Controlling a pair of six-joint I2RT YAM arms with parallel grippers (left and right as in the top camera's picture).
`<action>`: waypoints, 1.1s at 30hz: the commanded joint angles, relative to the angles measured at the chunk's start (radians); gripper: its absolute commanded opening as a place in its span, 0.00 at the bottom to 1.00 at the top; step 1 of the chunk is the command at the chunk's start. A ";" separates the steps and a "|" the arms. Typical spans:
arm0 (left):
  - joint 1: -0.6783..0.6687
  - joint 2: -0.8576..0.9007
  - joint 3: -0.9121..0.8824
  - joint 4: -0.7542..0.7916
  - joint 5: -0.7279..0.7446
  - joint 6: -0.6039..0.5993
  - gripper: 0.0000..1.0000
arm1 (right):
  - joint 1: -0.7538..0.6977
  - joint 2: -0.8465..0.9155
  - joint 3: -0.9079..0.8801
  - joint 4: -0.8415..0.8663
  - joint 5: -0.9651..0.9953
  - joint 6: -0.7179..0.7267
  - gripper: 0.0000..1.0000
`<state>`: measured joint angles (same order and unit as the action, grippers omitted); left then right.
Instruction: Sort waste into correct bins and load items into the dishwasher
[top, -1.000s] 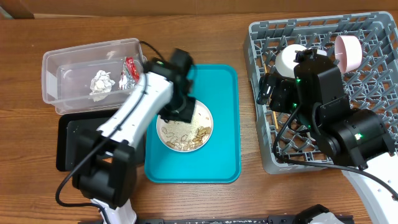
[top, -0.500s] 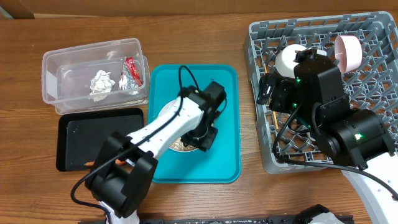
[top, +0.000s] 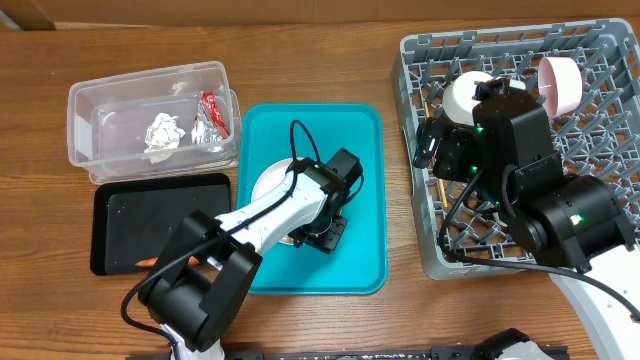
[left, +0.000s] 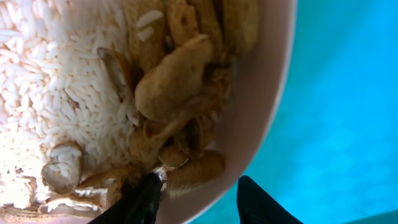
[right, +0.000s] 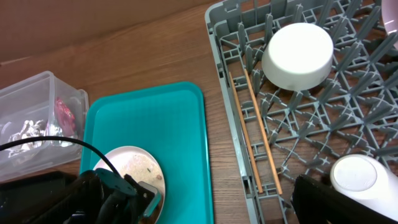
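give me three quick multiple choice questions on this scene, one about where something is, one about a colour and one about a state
1. Where do the chopsticks lie?
A. in the clear tub
B. in the grey rack
C. on the teal tray

2. What colour is the tray under the plate?
A. teal
B. red
C. white

3. What state is the plate in?
A. wiped clean
B. upside down
C. holding food scraps

Answers:
1 B: the chopsticks rest side by side on the lattice of the grey rack.
2 A: the plate sits on the teal tray.
3 C: the left wrist view shows rice and beige food scraps on the plate.
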<state>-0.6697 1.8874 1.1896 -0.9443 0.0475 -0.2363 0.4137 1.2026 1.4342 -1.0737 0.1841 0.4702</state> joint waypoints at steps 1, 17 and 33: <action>0.002 0.009 -0.011 0.013 -0.003 -0.011 0.44 | -0.002 -0.002 0.006 0.005 0.010 0.002 1.00; 0.001 0.009 -0.068 0.108 -0.006 0.023 0.22 | -0.002 -0.002 0.006 0.005 0.010 0.002 1.00; 0.002 0.009 -0.011 0.056 -0.029 -0.087 0.04 | -0.002 -0.002 0.006 0.005 0.010 0.002 1.00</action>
<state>-0.6727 1.8591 1.1706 -0.8577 0.0029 -0.2737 0.4137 1.2026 1.4342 -1.0737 0.1844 0.4706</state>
